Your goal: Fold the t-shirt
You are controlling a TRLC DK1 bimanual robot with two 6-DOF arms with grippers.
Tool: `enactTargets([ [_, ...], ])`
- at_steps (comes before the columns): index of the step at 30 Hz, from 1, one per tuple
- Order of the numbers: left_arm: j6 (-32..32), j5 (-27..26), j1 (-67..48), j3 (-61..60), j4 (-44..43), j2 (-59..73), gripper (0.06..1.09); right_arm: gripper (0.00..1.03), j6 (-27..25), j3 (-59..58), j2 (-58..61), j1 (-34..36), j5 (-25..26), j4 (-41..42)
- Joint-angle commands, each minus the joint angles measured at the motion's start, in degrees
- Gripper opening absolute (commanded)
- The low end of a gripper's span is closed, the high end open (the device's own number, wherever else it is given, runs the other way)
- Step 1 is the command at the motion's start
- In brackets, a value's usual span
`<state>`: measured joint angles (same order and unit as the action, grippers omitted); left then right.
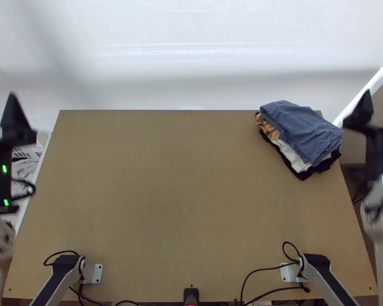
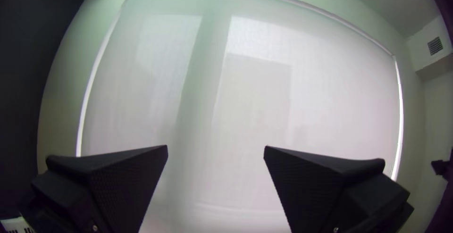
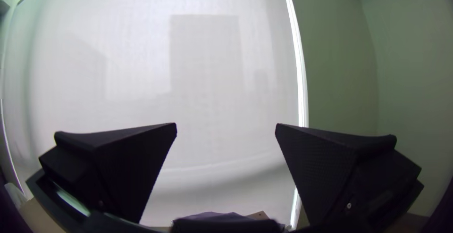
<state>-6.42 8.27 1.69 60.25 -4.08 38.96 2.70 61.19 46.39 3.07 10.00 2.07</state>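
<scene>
Left wrist view: left gripper [image 2: 216,146] released, fingers wide apart, nothing between them; it faces the pale blind [image 2: 255,120]. Right wrist view: right gripper [image 3: 226,124] also released, wide gap, no fabric held; the blind is ahead of it, and low down are a bit of blue cloth [image 3: 214,215] and a corner of the worktop [image 3: 258,215]. Top view: the blue cloth lies folded into a compact bundle, some creases, on top of a stack [image 1: 293,159] at the worktop's far right corner. Under it, an orange patterned layer [image 1: 267,127], a white one and a black one, edges sticking out unevenly. Progress: if the blue cloth is the t-shirt, folding and stacking look done, nothing obvious left except maybe squaring up the pile. Can't confirm which piece is the t-shirt, though; it could also be the greyish fabric [image 1: 23,168] inside the white bin [image 1: 44,145] off the left edge, in which case picking, spreading and folding all remain. Position: the stack sits near the right gripper, just inboard of it, not touching; the left gripper is well apart from it, across the worktop, over by the bin. Both arms are moving at the sides, grippers raised.
</scene>
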Motion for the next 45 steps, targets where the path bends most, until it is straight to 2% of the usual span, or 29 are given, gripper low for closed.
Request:
enactTargets([
  [1,4.57,1.31,0.59,-12.17,-6.12,-8.81,1.05,0.98,-4.02,-5.99,-7.19,-2.19,-0.16,-2.86],
  [8,7.38,5.35,0.77,-27.11,-6.29,-24.81,1.05,0.98,-9.12,-21.9,-23.45,-5.97,-0.16,-2.77],
  [13,7.47,5.53,0.77,-36.69,-5.77,-33.33,1.05,0.98,-9.12,-33.24,-33.21,-8.96,-0.16,-2.94],
  [16,8.88,5.17,0.68,-42.67,-4.98,-38.96,1.05,0.98,-8.24,-38.86,-38.22,-9.31,-0.24,-3.03],
  [24,6.68,5.44,0.33,-49.7,-0.93,-39.14,1.05,0.98,-3.75,-51.52,-46.74,-9.49,0.2,-2.94],
  [31,2.28,4.91,-0.64,-56.65,-1.29,-39.14,1.05,0.98,2.49,-56.35,-46.74,-9.4,0.28,-5.67],
  [33,1.32,4.91,-0.55,-58.67,-1.64,-39.14,1.05,0.98,2.93,-57.94,-46.74,-9.49,0.28,-8.75],
  [35,-1.32,4.82,-0.46,-59.72,-0.67,-39.14,1.05,0.99,2.93,-58.02,-46.57,-8.17,0.37,-9.71],
  [39,-2.37,3.86,-0.64,-60.34,1.35,-38.96,1.05,0.98,5.12,-57.76,-46.3,-7.38,0.28,-11.38],
  [45,-0.88,2.98,-0.2,-60.34,1.79,-38.96,1.05,0.98,5.12,-57.76,-46.48,-7.82,0.28,-11.38],
])
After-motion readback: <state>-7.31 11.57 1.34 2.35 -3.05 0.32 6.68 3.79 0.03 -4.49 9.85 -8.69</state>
